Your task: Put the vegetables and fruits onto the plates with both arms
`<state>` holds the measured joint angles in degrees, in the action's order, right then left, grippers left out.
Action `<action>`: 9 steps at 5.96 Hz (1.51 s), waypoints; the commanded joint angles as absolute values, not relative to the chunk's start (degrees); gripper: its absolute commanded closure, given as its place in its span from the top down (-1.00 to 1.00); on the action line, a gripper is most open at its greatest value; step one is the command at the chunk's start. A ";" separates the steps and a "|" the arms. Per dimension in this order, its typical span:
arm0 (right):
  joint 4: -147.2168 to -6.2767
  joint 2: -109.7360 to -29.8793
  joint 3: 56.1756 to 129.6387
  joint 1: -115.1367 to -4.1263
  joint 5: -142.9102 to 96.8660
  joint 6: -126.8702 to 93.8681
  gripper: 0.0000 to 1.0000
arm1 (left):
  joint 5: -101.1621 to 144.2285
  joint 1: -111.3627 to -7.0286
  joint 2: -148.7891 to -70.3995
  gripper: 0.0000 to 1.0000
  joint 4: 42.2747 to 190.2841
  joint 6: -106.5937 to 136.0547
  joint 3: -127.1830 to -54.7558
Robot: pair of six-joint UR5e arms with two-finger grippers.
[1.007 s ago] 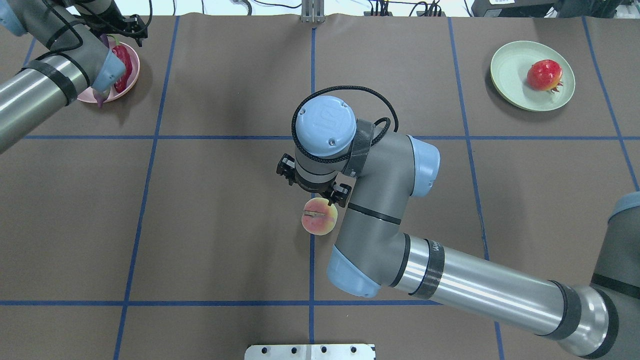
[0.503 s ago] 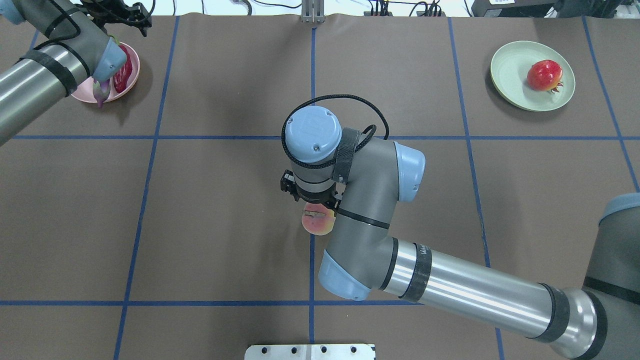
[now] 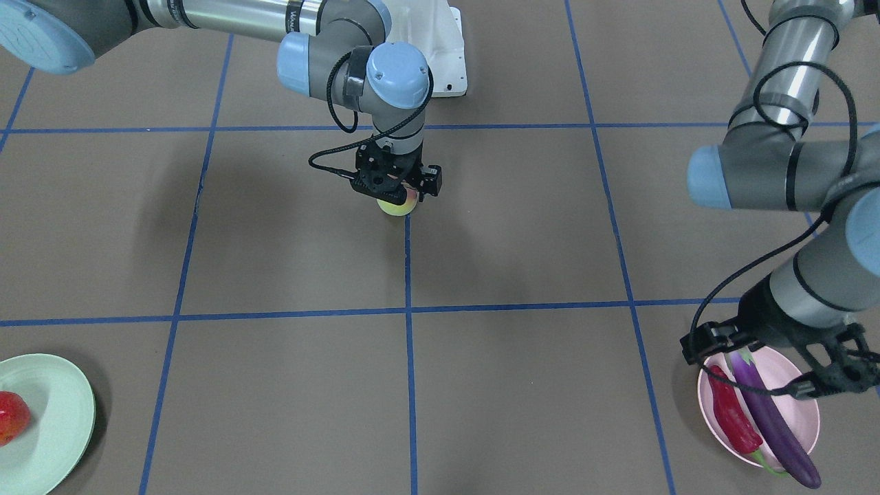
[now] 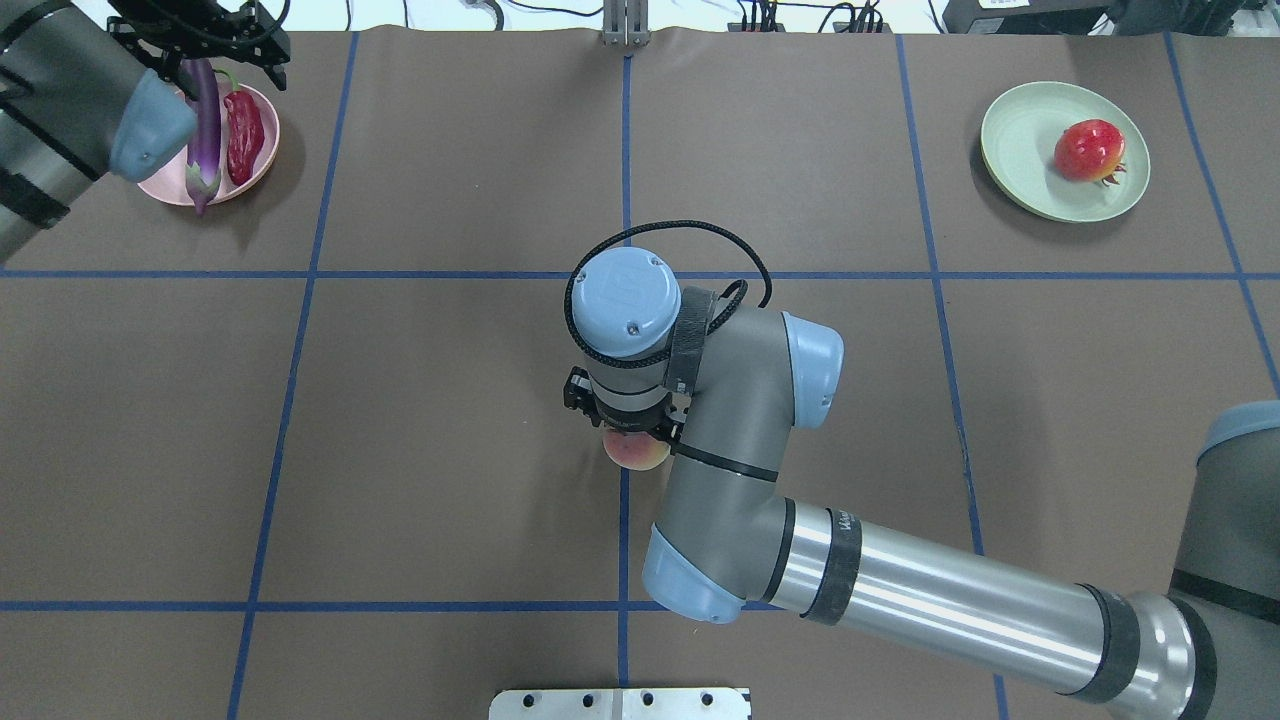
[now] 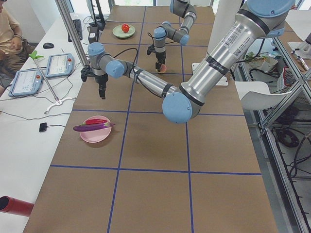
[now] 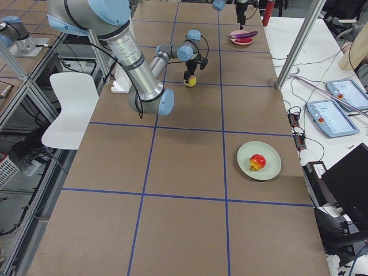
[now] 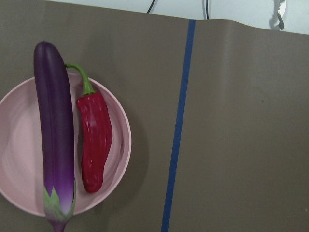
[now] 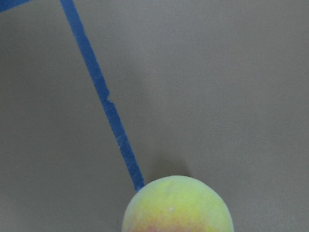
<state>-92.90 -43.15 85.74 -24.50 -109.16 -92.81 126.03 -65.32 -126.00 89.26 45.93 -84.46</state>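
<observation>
The peach (image 4: 640, 456) sits on the table's centre tape line. My right gripper (image 3: 397, 195) is straight down over it, jaws apparently open and astride it; the wrist hides most of it from overhead. In the right wrist view only the peach's top (image 8: 176, 205) shows. The eggplant (image 4: 205, 120) and red chili (image 4: 243, 135) lie side by side on the pink plate (image 4: 165, 185). My left gripper (image 3: 766, 357) hovers open and empty above them; both also show in the left wrist view (image 7: 55, 130). The pomegranate (image 4: 1088, 150) rests on the green plate (image 4: 1020, 130).
Blue tape lines cross the brown table cover. The robot's white base plate (image 4: 620, 703) sits at the near middle edge. The right arm's elbow and forearm (image 4: 900, 590) span the near right quarter. A side desk with tablets (image 5: 58, 65) and a slanted metal post (image 5: 43, 73) stand beyond the far edge.
My right wrist has dropped over the peach and now covers most of it. My left arm has pulled back off the pink plate, uncovering the eggplant and chili.
</observation>
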 commanded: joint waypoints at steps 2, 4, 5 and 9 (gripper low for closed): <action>-89.21 -45.08 85.16 -27.21 -112.56 -93.17 -0.99 | 126.39 -65.22 -115.69 1.00 75.41 45.79 -106.84; -89.30 -47.80 87.71 -41.77 -122.58 -84.80 -1.00 | 126.47 -65.13 -109.56 1.00 76.11 44.92 -111.93; -89.56 -49.38 86.15 -48.36 -122.35 -73.07 -1.00 | 126.47 -65.21 -107.77 1.00 76.11 44.91 -114.76; -80.36 -50.71 60.26 -66.59 -123.83 -47.58 -1.00 | 126.12 -64.86 -107.23 1.00 75.94 45.00 -114.70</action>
